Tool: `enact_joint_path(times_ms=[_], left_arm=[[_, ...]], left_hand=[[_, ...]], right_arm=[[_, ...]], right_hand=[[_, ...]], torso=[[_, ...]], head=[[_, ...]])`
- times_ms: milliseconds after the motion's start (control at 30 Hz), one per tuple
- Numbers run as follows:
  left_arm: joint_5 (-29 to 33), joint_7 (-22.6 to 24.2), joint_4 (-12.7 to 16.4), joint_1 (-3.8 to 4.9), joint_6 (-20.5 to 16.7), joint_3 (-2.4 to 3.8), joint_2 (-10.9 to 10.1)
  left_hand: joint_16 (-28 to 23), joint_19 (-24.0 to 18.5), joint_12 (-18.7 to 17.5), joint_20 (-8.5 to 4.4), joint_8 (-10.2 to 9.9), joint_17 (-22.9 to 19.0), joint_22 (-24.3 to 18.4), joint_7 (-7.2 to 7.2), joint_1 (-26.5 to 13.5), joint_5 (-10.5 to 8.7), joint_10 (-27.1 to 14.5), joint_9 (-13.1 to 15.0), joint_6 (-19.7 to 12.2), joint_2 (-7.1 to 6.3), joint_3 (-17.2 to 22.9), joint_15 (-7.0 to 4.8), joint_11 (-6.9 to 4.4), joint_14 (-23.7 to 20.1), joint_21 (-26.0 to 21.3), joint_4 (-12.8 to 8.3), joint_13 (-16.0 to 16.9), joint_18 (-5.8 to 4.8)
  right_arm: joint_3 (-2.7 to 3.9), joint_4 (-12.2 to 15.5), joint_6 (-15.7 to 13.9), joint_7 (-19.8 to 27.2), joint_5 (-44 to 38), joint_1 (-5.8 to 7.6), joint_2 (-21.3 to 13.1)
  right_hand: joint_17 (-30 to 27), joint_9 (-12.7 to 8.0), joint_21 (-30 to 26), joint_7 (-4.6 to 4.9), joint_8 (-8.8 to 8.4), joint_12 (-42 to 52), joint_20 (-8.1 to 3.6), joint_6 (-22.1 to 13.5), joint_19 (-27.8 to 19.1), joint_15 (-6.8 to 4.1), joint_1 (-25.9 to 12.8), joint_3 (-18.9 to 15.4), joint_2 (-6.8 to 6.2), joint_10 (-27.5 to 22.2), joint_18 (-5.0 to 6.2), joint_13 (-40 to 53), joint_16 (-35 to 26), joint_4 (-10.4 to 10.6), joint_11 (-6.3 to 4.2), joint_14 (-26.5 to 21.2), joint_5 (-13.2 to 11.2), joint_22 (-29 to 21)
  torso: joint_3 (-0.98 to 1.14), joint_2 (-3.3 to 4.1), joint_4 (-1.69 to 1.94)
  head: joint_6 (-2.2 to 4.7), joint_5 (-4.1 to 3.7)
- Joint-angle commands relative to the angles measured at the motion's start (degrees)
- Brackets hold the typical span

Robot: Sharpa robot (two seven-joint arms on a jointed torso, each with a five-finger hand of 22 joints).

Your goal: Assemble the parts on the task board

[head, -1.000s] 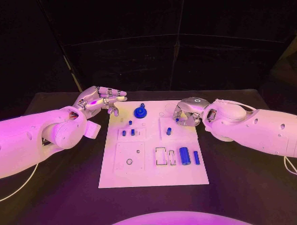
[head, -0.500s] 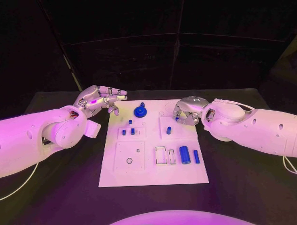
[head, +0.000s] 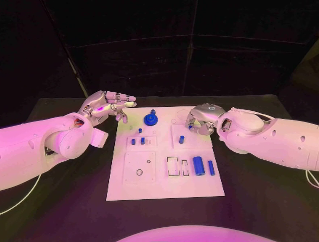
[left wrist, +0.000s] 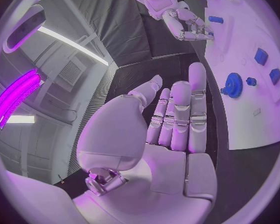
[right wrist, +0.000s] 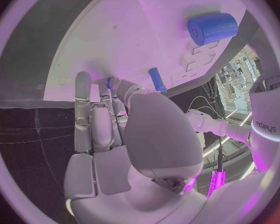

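Two hands are staying over the far end of the task board [head: 165, 189] on the black bench [head: 261, 201]. The left hand [head: 107, 107] is hovering off the board's far left corner, fingers stretched and apart, holding nothing. The right hand [head: 200, 119] is bending down over the far right corner, its fingertips still part open around a small blue part [right wrist: 109, 82]. The blue gear [head: 151, 120] is sitting between both hands.

Purple wash everywhere; backdrop dark; task board [head: 165, 174] glowing bright; wrist views bending edges; ceiling strip lamp [left wrist: 74, 46] glaring.
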Motion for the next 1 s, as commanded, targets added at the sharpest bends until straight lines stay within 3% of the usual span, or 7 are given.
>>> enact_joint_path(times_ms=[33,567,700,800,833,900,1000], left_arm=[[0.3,1.8,0.0,0.06,0.0,0.04,-0.1],[0.3,2.0,-0.8,0.05,0.1,0.04,-0.1],[0.3,1.9,-1.3,0.05,0.1,0.04,-0.1],[0.4,1.8,-1.6,0.06,0.0,0.04,-0.1],[0.4,1.8,-1.7,0.06,-0.1,0.04,-0.1],[0.4,1.7,-1.8,0.05,-0.3,0.04,-0.1],[0.4,1.7,-2.0,0.05,-0.3,0.03,0.1]], left_hand=[[-0.2,-0.2,0.2,0.16,-0.1,-0.1,-0.1,0.21,-0.5,-0.17,-0.5,-0.1,-0.1,0.01,-0.2,0.17,0.02,-0.4,-0.2,0.1,0.1,1.09],[-0.2,-0.2,0.2,0.16,-0.1,-0.1,-0.1,0.2,-0.5,-0.17,-0.5,-0.1,-0.1,0.02,-0.2,0.17,0.01,-0.4,-0.3,0.1,0.1,1.09],[-0.2,-0.2,0.2,0.16,-0.1,-0.1,-0.1,0.2,-0.5,-0.17,-0.5,-0.1,-0.1,0.02,-0.2,0.17,0.01,-0.4,-0.3,0.1,0.1,1.09],[-0.2,-0.2,0.3,0.17,-0.1,-0.2,-0.1,0.19,-0.4,-0.17,-0.5,-0.1,-0.1,0.07,-0.3,0.16,-0.01,-0.4,-0.3,0.1,0.1,1.1],[-0.2,-0.2,0.3,0.17,-0.1,-0.2,-0.1,0.19,-0.4,-0.17,-0.5,-0.1,-0.1,0.07,-0.3,0.16,-0.01,-0.4,-0.3,0.1,0.1,1.1],[-0.2,-0.2,0.3,0.17,-0.1,-0.2,-0.1,0.19,-0.4,-0.17,-0.5,-0.1,-0.1,0.07,-0.3,0.16,-0.01,-0.4,-0.3,0.1,0.1,1.1],[-0.1,-0.2,0.3,0.17,-0.1,-0.1,-0.1,0.19,-0.4,-0.17,-0.4,-0.1,-0.1,0.08,-0.3,0.15,-0.01,-0.4,-0.3,0.1,0.1,1.11]], right_arm=[[0.02,0.7,-2.6,-0.9,-0.7,0.08,-0.2],[0.07,3.8,-5.9,-1.2,-0.1,0.1,-2.7],[0.11,6.0,-6.7,-1.0,1.6,0.12,-4.3],[0.24,8.3,-8.1,-0.4,3.8,0.14,-5.6],[0.56,9.1,-8.9,0.1,4.8,0.14,-5.9],[1.84,10.7,-11.0,1.5,7.2,0.15,-6.4],[2.67,12.6,-13.0,3.1,9.6,0.15,-6.8]], right_hand=[[0.1,0.0,0.4,-0.05,0.11,0.4,-0.11,0.6,-0.3,-0.4,-0.3,0.0,0.07,0.4,0.31,0.1,0.3,-0.3,-0.19,2.7,-0.3,0.2],[0.5,-0.1,1.3,-0.07,0.08,0.5,-0.14,0.6,0.2,-0.45,-0.4,0.2,-0.06,0.5,0.17,0.1,0.7,-0.7,-0.23,2.8,-0.1,1.4],[0.5,-0.1,1.4,-0.07,0.07,0.5,-0.14,0.6,0.2,-0.45,-0.4,0.2,-0.08,0.5,0.16,0.1,0.7,-0.7,-0.23,2.8,-0.1,1.5],[0.5,-0.1,1.5,0.02,-0.06,0.4,-0.14,0.4,0.2,-0.42,-0.5,0.3,-0.19,0.4,0.15,0.1,0.8,-0.9,-0.16,2.8,0.0,1.6],[0.6,-0.2,1.7,0.08,-0.14,0.3,-0.13,0.2,0.1,-0.4,-0.5,0.4,-0.23,0.3,0.14,0.1,0.8,-1.0,-0.11,2.8,0.1,1.7],[0.8,-0.2,2.0,0.17,-0.25,0.3,-0.11,0.1,0.2,-0.35,-0.5,0.6,-0.27,0.2,0.11,0.0,1.0,-1.2,-0.03,2.8,0.2,2.0],[0.8,-0.3,2.2,0.22,-0.3,0.3,-0.09,0.0,0.2,-0.32,-0.5,0.7,-0.32,0.1,0.08,0.0,1.1,-1.4,0.01,2.8,0.3,2.3]], torso=[[-0.01,-0.07,0.01],[-0.02,-0.06,-0.02],[-0.02,-0.06,0.16],[0.05,-0.07,-0.02],[0.04,-0.07,-0.03],[-0.02,-0.04,0.0],[-0.02,-0.07,0.05]], head=[[-0.04,-0.1],[0.13,-0.08],[0.23,-0.32],[0.18,-0.1],[0.16,-0.06],[0.22,-0.02],[0.29,0.31]])
